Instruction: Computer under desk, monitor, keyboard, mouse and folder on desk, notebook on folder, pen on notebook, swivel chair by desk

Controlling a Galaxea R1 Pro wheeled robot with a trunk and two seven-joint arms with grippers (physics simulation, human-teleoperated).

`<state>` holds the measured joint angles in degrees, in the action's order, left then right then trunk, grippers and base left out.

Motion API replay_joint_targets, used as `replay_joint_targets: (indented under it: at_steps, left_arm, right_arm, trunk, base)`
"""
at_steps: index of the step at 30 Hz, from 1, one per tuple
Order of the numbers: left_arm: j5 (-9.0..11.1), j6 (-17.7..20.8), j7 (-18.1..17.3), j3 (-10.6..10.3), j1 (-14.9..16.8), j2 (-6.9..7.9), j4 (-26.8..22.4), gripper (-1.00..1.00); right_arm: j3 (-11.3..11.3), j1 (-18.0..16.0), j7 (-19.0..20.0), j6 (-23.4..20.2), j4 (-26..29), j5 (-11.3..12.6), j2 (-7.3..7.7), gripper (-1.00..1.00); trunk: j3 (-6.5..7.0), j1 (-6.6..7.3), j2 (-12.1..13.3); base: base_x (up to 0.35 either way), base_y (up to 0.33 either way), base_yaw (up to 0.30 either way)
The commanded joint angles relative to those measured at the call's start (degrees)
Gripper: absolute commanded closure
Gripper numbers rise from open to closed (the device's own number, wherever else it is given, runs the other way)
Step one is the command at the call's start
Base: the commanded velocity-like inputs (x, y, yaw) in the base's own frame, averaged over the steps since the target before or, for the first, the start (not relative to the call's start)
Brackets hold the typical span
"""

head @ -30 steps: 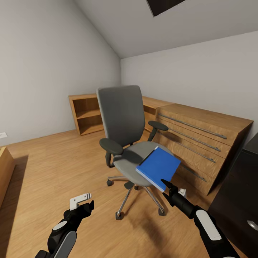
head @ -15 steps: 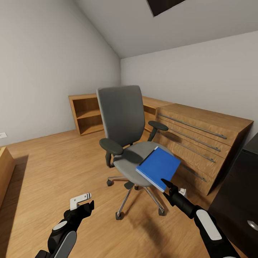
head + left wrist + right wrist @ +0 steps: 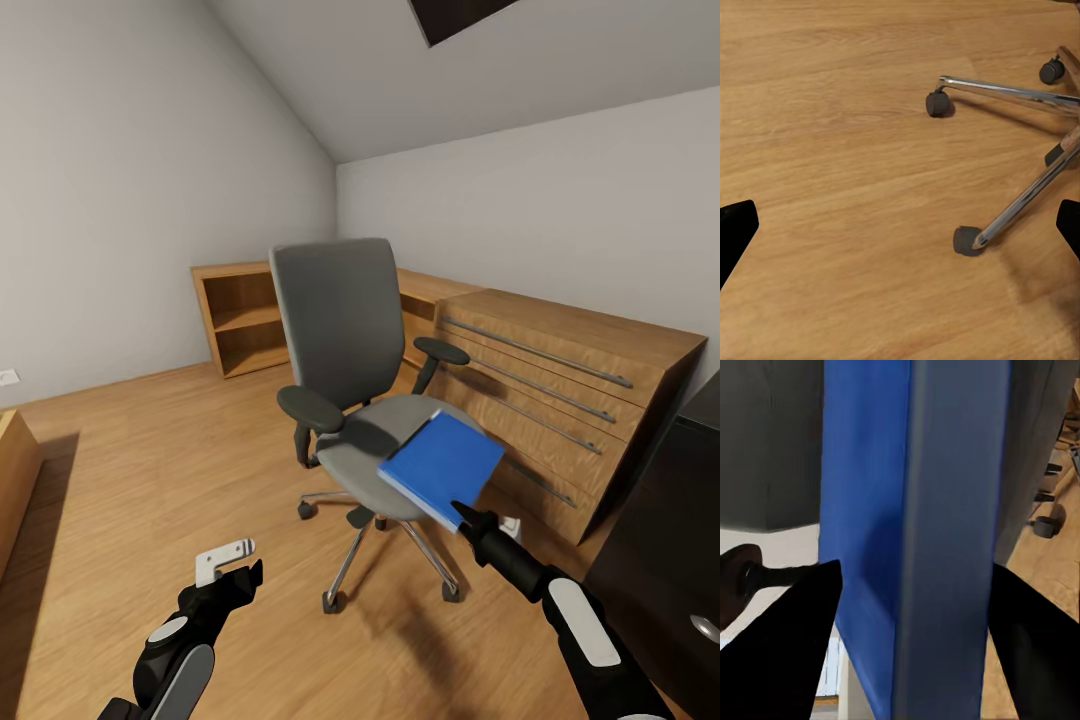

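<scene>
My right gripper (image 3: 468, 516) straddled the near edge of the folder (image 3: 443, 466), fingers either side, the folder lying tilted on the swivel chair (image 3: 352, 350) seat; left gripper (image 3: 232, 572) hung spread, empty, over floor.

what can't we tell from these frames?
- Right gripper contact: in the right wrist view the fingers straddle the folder edge; whether they clamp it is unclear.
- Desk: cut off by the head view's right edge, top unseen.
- Left gripper: fingertips at the left wrist view's edges, open.
</scene>
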<state>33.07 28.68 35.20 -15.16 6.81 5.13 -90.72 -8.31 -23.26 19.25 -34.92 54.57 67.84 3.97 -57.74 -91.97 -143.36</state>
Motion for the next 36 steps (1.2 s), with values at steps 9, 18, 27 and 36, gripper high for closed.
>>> replay_joint_targets:
  at_steps: [9, 18, 27, 36]
  left_arm:
    - [0.5, 0.1, 0.6, -0.1, 0.1, -0.01, -0.1, -1.0]
    - [0.5, 0.1, 0.6, -0.1, 0.1, -0.03, -0.1, -1.0]
    - [0.5, 0.1, 0.6, -0.1, 0.1, -0.05, -0.1, -1.0]
    - [0.6, 0.1, 0.6, -0.2, 0.1, -0.09, -0.1, -1.0]
  right_arm:
    - [-0.1, 0.0, 0.1, -0.4, 0.0, 0.2, -0.02, 1.0]
    - [-0.1, 0.0, 0.1, -0.4, 0.0, 0.2, -0.02, 1.0]
    - [-0.2, 0.0, 0.1, -0.3, 0.5, 0.1, 0.08, 1.0]
    - [-0.2, 0.0, 0.0, -0.2, 3.6, -0.1, 0.23, 1.0]
  trunk:
    - [-0.05, 0.01, 0.0]
    - [-0.05, 0.01, 0.0]
    - [1.94, 0.24, 0.1]
    - [3.64, 1.83, 2.9]
  base:
    - [0.0, 0.0, 0.0]
    - [0.0, 0.0, 0.0]
    - [0.0, 0.0, 0.0]
    - [0.0, 0.0, 0.0]
